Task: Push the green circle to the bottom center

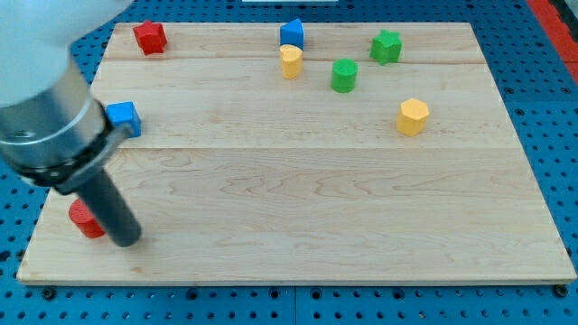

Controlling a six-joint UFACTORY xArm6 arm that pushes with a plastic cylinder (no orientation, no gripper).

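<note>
The green circle (343, 75) stands near the view's top, right of centre, on the wooden board (298, 199). My tip (125, 239) rests at the view's lower left, far from the green circle, touching or right beside a red block (84, 218) that the rod partly hides. A green star block (386, 46) lies up and to the right of the green circle. A yellow block (290, 61) lies to its left.
A blue block (292, 33) sits at the top centre above the yellow one. A yellow hexagon (413, 116) lies at the right. A red star block (150, 37) is at the top left. A blue block (123, 117) sits by the left edge.
</note>
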